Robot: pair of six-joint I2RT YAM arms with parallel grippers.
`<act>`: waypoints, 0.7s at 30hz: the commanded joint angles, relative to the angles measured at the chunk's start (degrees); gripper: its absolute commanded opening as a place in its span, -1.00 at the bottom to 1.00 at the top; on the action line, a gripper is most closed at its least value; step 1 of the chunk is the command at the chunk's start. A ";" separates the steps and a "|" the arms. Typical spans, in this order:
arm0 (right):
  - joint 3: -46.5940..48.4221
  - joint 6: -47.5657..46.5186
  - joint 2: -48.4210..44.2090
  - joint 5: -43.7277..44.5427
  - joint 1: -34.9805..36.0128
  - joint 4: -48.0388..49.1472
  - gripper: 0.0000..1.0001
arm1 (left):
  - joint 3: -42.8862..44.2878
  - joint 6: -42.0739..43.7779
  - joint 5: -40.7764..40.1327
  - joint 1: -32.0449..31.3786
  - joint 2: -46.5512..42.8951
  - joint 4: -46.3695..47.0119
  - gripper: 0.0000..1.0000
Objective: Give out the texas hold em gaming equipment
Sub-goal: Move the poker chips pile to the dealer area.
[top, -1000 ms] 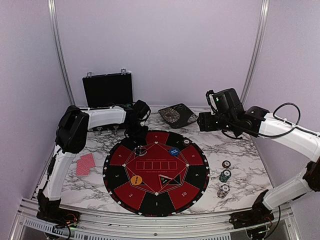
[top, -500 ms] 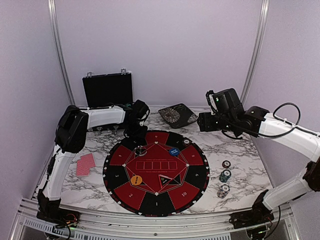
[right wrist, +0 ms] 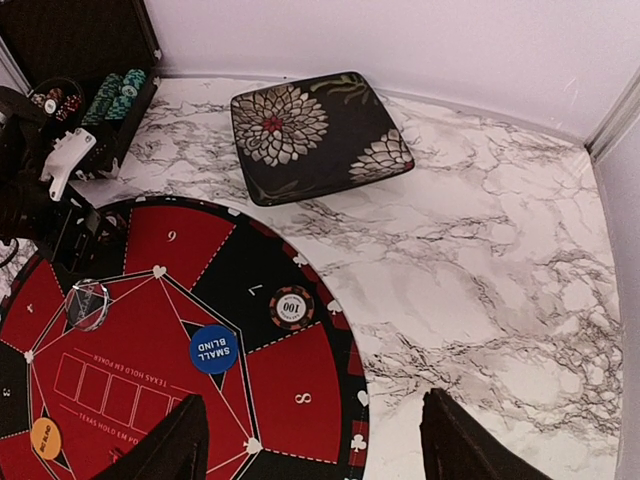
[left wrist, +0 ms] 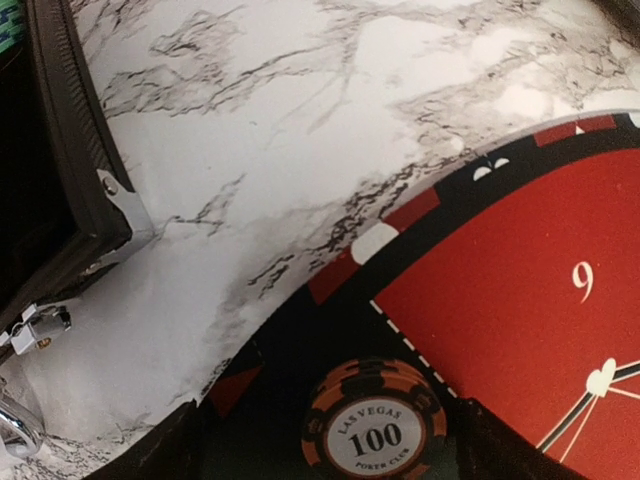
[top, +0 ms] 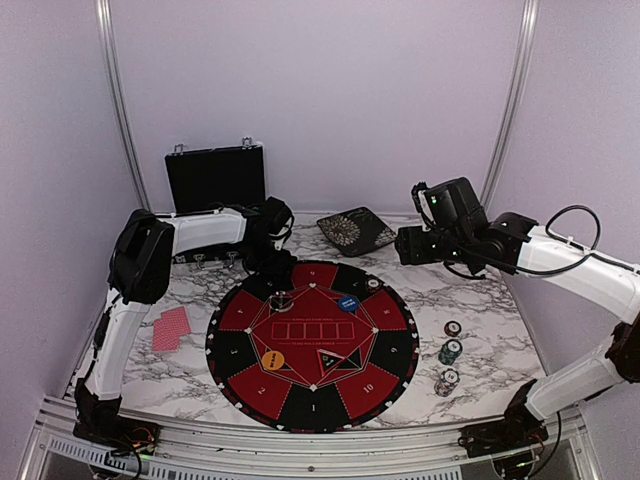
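Jaws first: my left jaws stand wide open, low over the far left rim of the round mat, close beside the black case. Between them, on a black field of the mat, lies one orange-and-black chip marked 100. As far as I can see, neither finger touches it. My right jaws are also wide open and hold nothing. They hang in the air above the far right part of the bench, apart from all the pieces.

I count one second 100 chip on the black field between the red 6 and the red 8. Three small piles of chips stand in a row on the bench, right of the mat. The button discs are three, all on the mat: one orange disc, one blue disc, one clear disc. Red-backed cards lie on the bench left of the mat; I see two, overlapping. Rows of stored chips fill the case, too many to count. One flowered plate sits behind the mat.
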 commanded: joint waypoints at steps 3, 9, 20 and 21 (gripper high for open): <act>1.61 0.79 0.57 0.71 -0.09 -1.15 0.41 | 1.70 0.94 4.57 -0.10 -2.76 -5.75 0.86; 0.82 1.89 0.90 1.98 -0.46 -2.80 0.43 | 2.58 0.11 4.51 -0.11 -6.08 -5.97 0.98; -5.52 5.28 -0.72 0.76 -5.43 -6.71 0.48 | -1.82 -2.95 7.36 -0.11 -17.16 -6.77 0.98; -6.39 5.49 -0.86 0.51 -5.95 -7.13 0.48 | -2.54 -3.17 8.78 -0.11 -18.51 -6.77 0.98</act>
